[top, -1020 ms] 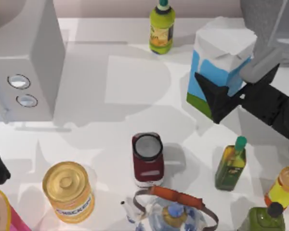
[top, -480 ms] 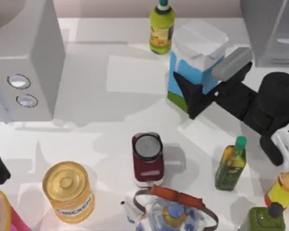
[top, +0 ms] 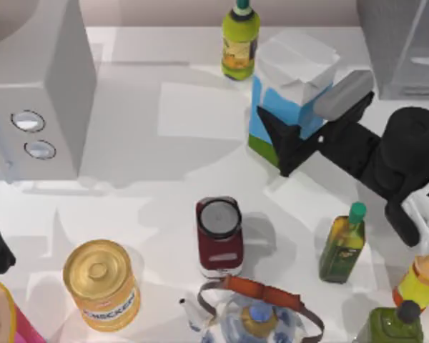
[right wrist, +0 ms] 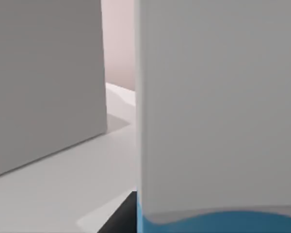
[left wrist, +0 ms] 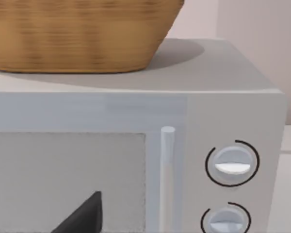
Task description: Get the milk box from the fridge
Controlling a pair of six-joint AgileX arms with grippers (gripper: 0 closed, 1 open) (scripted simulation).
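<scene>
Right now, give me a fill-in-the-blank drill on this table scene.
1. The right hand is shut on the ____ box.
2. The bottle beside the milk box has a yellow-____ body.
3. The grey box at the table's left has ____ round dials.
4. The fridge stands at the table's far ____ corner.
Missing: milk; green; two; right

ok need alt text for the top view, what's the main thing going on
The right gripper is shut on the milk box, out on the white table, left of the grey fridge. A yellow-green bottle stands just behind the carton.
</scene>
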